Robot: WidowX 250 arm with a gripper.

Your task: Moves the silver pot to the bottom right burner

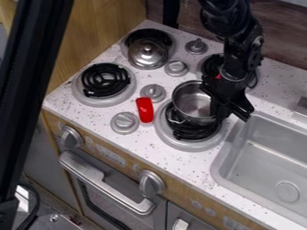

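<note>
We see the tool (pixel 232 117) hanging down over the near right part of the stove, and the silver pot (pixel 190 101) sits just beside it, on the left, overlapped by it along the pot's right side. We cannot tell whether the tool is wide, narrow or holding the pot. The pot is over the bottom right burner (pixel 195 131), which lies below and to the left of the tool. Farther left of the tool, between the near burners, we find a red object (pixel 145 110) standing among the stove knobs (pixel 124 122). The near left burner (pixel 105 80) is well apart from the tool, past those knobs. Up and to the left of the tool, a silver lid (pixel 148 53) with a knob on top rests at the far left burner (pixel 157 36). To the right of the tool, we have the sink (pixel 258 157), set into the speckled desk (pixel 192 164).
</note>
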